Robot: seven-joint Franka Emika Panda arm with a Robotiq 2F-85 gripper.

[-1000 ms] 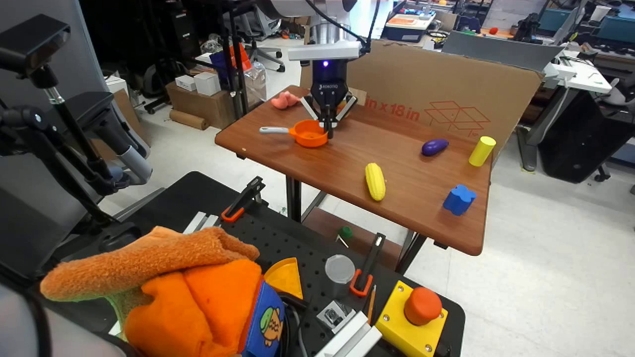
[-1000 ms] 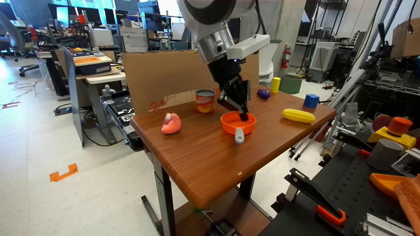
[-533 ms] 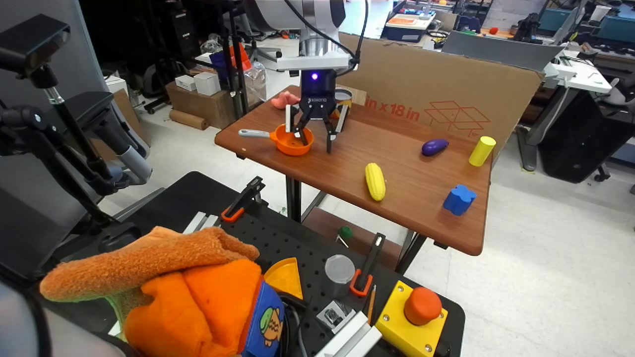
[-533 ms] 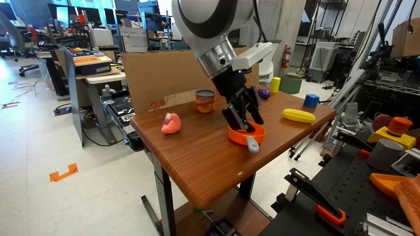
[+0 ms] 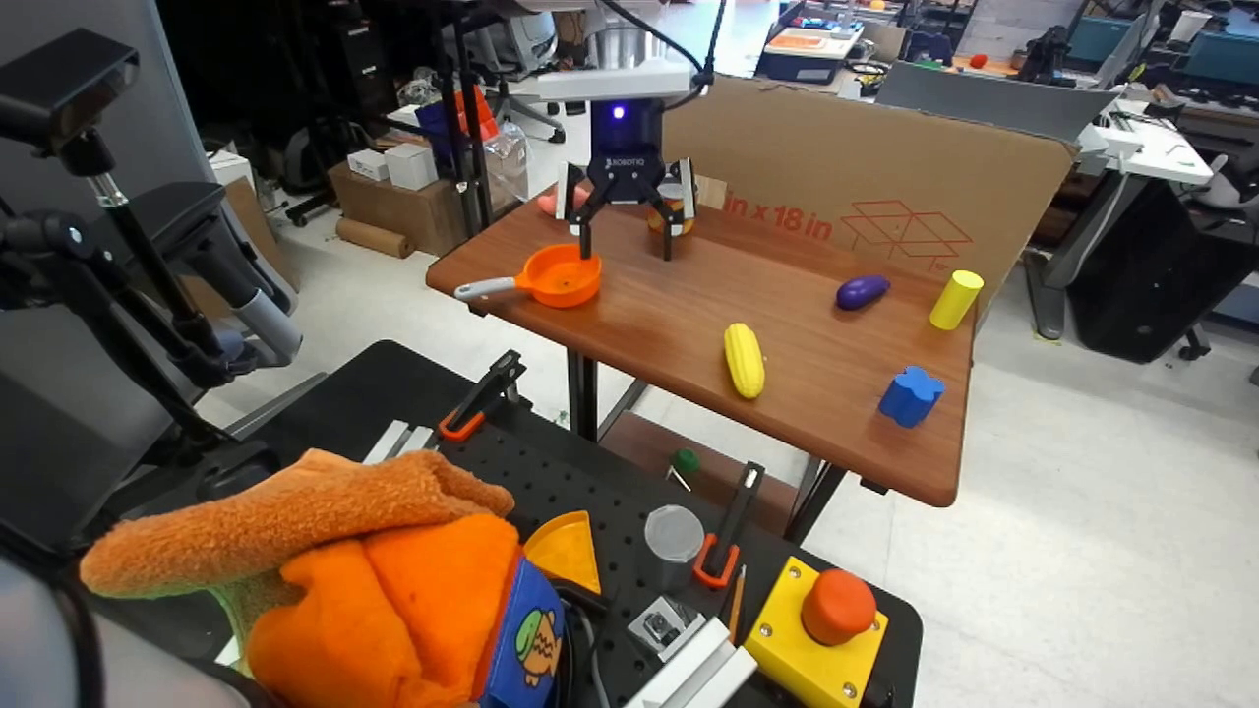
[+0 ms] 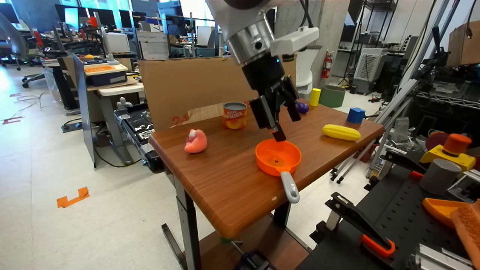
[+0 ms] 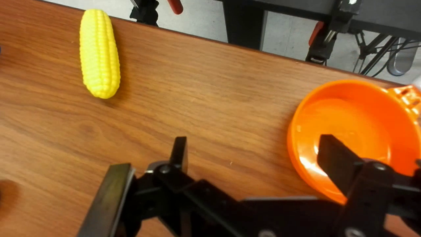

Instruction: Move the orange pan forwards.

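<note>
Cardboard [image 5: 836, 162] reads "in x 18 in" (elsewhere "24"), the can [image 6: 235, 117] "PEACHES", the black housing [image 5: 629, 143] "ROBOTIQ".

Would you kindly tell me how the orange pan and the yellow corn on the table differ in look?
The orange pan is round with a hollow, open bowl, while the yellow corn is long and narrow. The pan has a grey handle; the corn has none. The pan's bowl looks smooth, whereas the corn is covered in rows of bumps. Both are on the brown table.
</note>
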